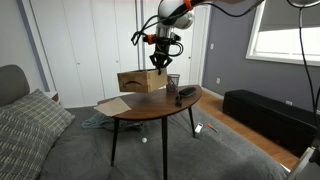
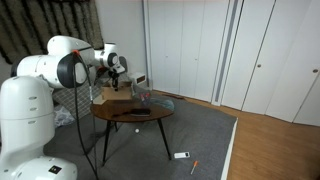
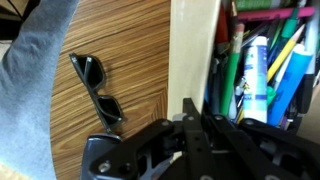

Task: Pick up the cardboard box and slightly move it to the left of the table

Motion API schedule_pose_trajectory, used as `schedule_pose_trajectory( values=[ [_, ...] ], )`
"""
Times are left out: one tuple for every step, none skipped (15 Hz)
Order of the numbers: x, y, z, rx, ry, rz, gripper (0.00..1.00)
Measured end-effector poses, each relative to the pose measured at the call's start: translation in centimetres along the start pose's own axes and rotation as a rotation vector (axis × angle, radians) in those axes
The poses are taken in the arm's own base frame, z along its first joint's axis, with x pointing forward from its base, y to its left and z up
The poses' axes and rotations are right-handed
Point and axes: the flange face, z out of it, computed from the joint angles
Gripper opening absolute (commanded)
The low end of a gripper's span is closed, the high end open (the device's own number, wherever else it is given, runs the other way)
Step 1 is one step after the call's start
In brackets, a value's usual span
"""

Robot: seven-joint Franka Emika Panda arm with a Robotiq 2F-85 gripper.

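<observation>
The tan cardboard box hangs just above the far side of the oval wooden table. My gripper is shut on the box's right wall from above. In the wrist view the fingers pinch the pale box wall, with colourful pens and markers inside the box to the right. In an exterior view the box hangs under the gripper at the table's left end.
Dark sunglasses lie on the tabletop beside the box, also seen in an exterior view. A flat cardboard piece lies at the table edge. A long black bench stands nearby, and a grey couch.
</observation>
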Motion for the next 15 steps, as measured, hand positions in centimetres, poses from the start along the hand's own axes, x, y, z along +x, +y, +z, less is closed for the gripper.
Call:
schedule_pose_trajectory(
  values=[
    [-0.2, -0.1, 0.2, 0.004, 0.003, 0.033, 0.02],
    [-0.5, -0.1, 0.5, 0.008, 0.008, 0.062, 0.02],
    [-0.8, -0.2, 0.9, 0.01, 0.016, 0.086, 0.02],
    [-1.3, -0.3, 1.3, 0.01, 0.024, 0.109, 0.02],
    [-1.7, -0.4, 1.7, 0.01, 0.036, 0.132, 0.02],
    [-2.1, -0.4, 2.2, 0.011, 0.05, 0.154, 0.02],
    [-2.4, -0.4, 2.7, 0.011, 0.064, 0.177, 0.02],
    [-2.6, -0.5, 3.1, 0.009, 0.077, 0.2, 0.02],
    [-2.8, -0.5, 3.6, 0.009, 0.089, 0.223, 0.02],
    [-2.8, -0.5, 3.9, 0.011, 0.101, 0.246, 0.02],
    [-2.9, -0.5, 4.3, 0.013, 0.113, 0.266, 0.02],
    [-2.9, -0.4, 4.6, 0.012, 0.122, 0.285, 0.02],
    [-2.9, -0.4, 4.8, 0.01, 0.13, 0.302, 0.02],
    [-2.9, -0.4, 5.0, 0.009, 0.135, 0.317, 0.02],
    [-2.9, -0.4, 5.1, 0.008, 0.141, 0.33, 0.02]
  ],
)
